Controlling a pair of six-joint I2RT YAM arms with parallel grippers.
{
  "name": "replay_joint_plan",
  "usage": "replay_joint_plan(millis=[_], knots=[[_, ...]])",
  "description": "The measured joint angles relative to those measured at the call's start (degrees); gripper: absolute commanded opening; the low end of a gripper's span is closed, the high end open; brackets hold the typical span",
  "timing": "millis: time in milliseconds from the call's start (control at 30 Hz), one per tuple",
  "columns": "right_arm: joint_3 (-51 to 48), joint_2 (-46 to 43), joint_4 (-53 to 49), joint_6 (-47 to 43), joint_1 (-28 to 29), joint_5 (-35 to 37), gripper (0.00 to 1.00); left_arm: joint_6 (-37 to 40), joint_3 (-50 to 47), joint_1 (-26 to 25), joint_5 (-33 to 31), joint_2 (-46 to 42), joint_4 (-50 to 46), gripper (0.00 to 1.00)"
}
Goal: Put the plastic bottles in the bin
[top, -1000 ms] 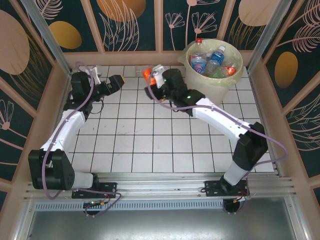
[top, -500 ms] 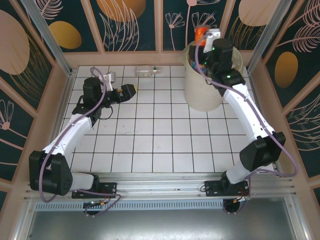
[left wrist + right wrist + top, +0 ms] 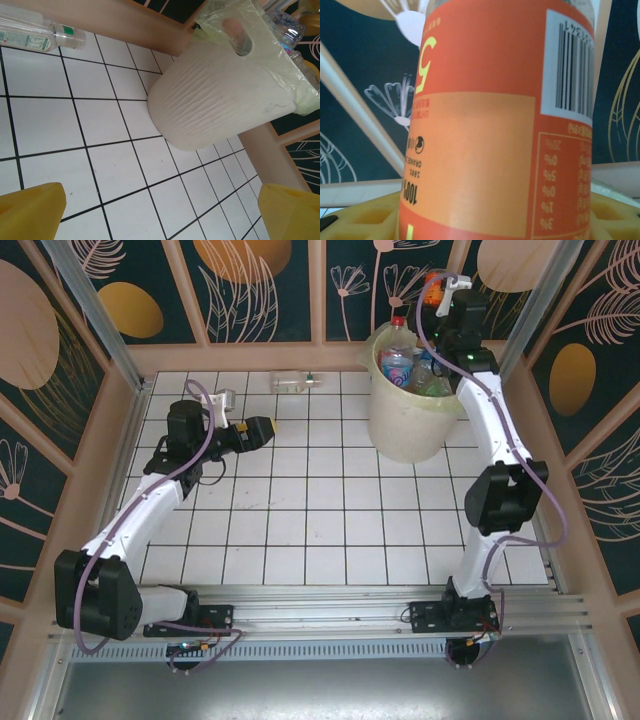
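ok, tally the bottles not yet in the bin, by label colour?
Orange-label bottle: 1, held in the right gripper
White-and-green-label bottle: 1, lying on the table by the far wall
Total: 2

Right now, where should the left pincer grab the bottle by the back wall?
Grip the lying bottle around its labelled middle, probably from above: it lies flat on its side along the back wall, so the left pincer can straddle its body.
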Motion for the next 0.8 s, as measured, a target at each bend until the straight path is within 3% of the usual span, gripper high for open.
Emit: replay_joint_plan(millis=[367, 633, 800], knots=[[10.49, 10.71, -4.98, 0.17, -1.84, -1.07, 0.63, 0.04, -0.09, -0.33, -0.83, 0.00, -1.05, 0.99], [11.47, 11.63, -6.88, 0.26, -1.79, -2.12, 0.78, 0.02, -0.33, -0.48, -1.27, 0.02, -1.03, 0.99], [11.65, 11.63, -7.32, 0.35, -1.79, -2.23, 0.78, 0.02, -0.35, -0.55, -1.29, 0.02, -1.03, 0.98]])
